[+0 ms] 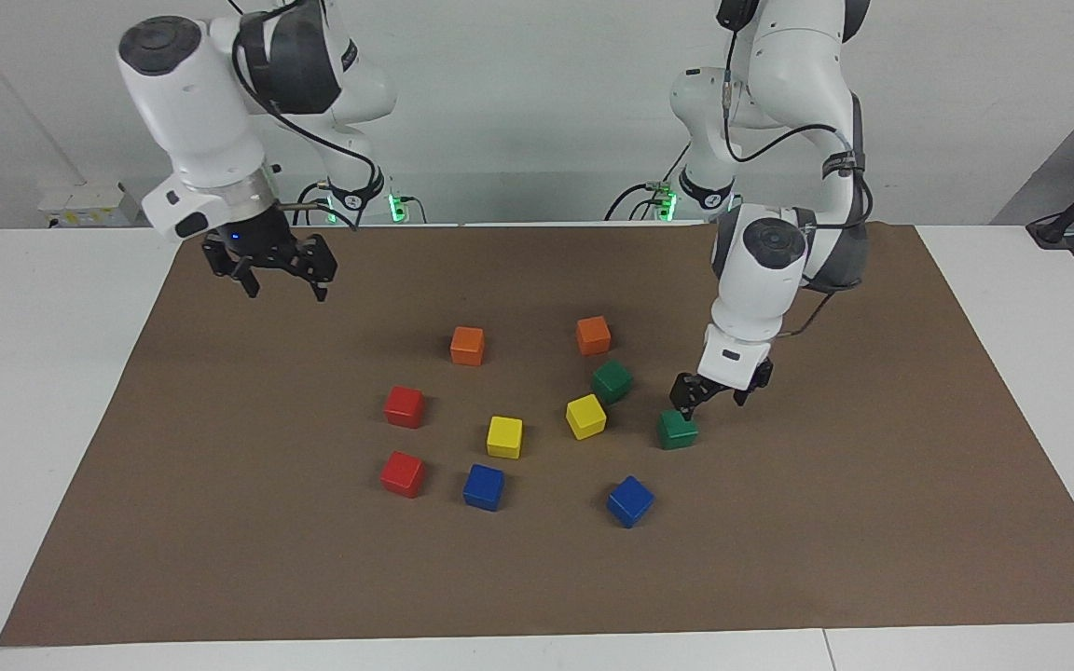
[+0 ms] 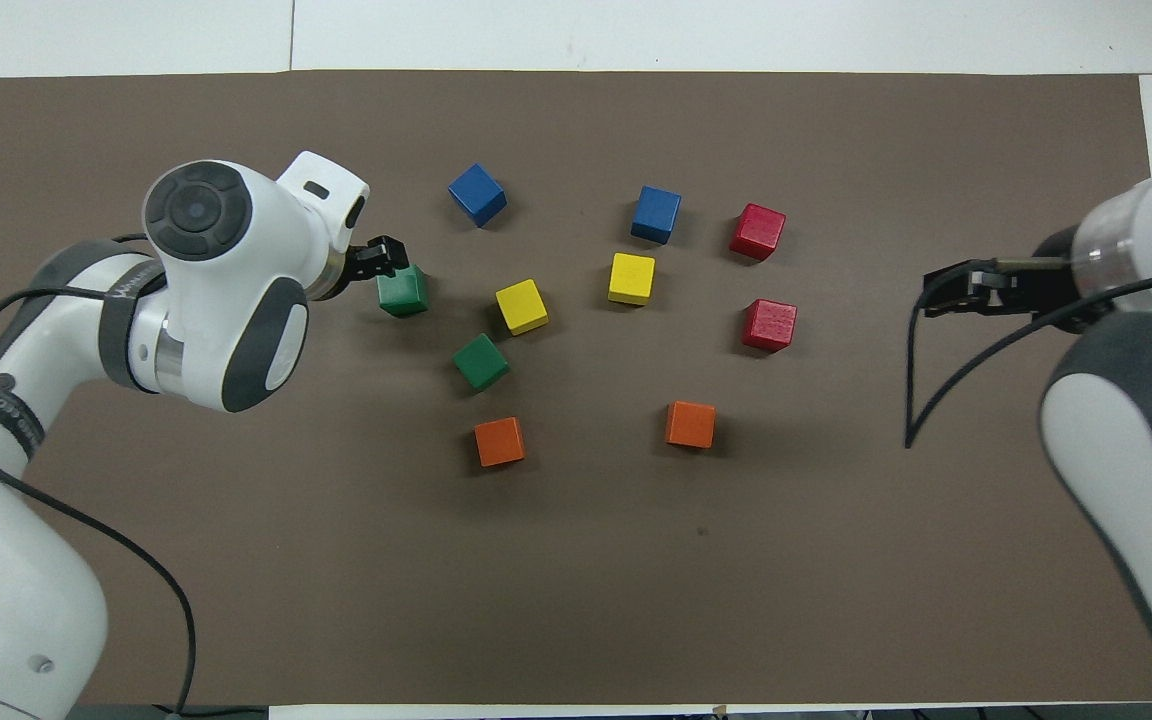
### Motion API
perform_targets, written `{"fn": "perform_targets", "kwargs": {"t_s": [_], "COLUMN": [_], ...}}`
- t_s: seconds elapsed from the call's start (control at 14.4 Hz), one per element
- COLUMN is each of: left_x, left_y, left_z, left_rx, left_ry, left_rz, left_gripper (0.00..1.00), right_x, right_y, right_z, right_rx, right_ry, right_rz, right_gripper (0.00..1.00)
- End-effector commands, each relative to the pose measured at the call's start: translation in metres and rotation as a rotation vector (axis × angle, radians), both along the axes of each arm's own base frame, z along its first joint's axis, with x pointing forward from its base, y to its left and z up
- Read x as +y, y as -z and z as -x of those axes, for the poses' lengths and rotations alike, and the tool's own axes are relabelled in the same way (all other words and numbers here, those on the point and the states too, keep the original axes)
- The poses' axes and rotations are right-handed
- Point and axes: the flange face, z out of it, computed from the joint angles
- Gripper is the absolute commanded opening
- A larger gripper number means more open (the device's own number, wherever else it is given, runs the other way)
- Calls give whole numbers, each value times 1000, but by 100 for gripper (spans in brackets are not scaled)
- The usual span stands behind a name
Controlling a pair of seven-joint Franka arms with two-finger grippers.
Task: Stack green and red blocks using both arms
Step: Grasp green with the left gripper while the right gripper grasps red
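Two dark green blocks (image 1: 677,430) (image 1: 611,381) lie on the brown mat toward the left arm's end, also in the overhead view (image 2: 403,290) (image 2: 481,361). Two red blocks (image 1: 404,407) (image 1: 403,473) lie toward the right arm's end, one farther from the robots than the other (image 2: 769,325) (image 2: 758,231). All four sit apart, none stacked. My left gripper (image 1: 712,399) is open and low, just over the edge of the green block farther from the robots (image 2: 388,258). My right gripper (image 1: 283,284) is open and empty, raised over the mat out to the side of the red blocks.
Two orange blocks (image 1: 467,345) (image 1: 593,335) lie nearest the robots. Two yellow blocks (image 1: 504,436) (image 1: 585,416) sit in the middle of the cluster. Two blue blocks (image 1: 484,486) (image 1: 629,500) lie farthest out. The mat (image 1: 873,522) covers a white table.
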Motion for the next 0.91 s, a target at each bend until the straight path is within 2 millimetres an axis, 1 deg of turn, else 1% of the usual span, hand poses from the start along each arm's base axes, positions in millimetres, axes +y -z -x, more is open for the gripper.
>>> {"fn": "perform_targets", "kwargs": {"t_s": [0.0, 0.14, 0.21, 0.28, 0.42, 0.56, 0.63, 0.77, 0.84], "left_x": [-12, -11, -13, -15, -21, -20, -22, -22, -22], "left_y": [3, 10, 19, 27, 32, 35, 43, 47, 52], "left_z": [-11, -9, -11, -12, -11, -12, -10, -10, -6], "left_rx": [-20, -19, -18, -18, -26, -35, -28, -37, -31], "left_ry": [38, 46, 48, 50, 49, 48, 48, 20, 18], "left_rz": [-21, -30, -27, -24, -16, -10, -11, 2, -1], "left_gripper": [100, 100, 100, 100, 100, 100, 99, 95, 90], "right_x": [28, 44, 50, 54, 60, 67, 68, 71, 71], "right_y": [47, 74, 86, 98, 124, 144, 152, 168, 176], "right_z": [-5, -15, -21, -26, -38, -41, -42, -41, -41], "right_rx": [-4, -6, -12, -12, -23, -32, -48, -54, -48], "right_ry": [108, 182, 207, 231, 263, 277, 279, 289, 305], "right_rz": [-4, -2, -5, -20, -42, -46, -50, -52, -51], "right_gripper": [100, 100, 100, 100, 100, 100, 100, 100, 100]}}
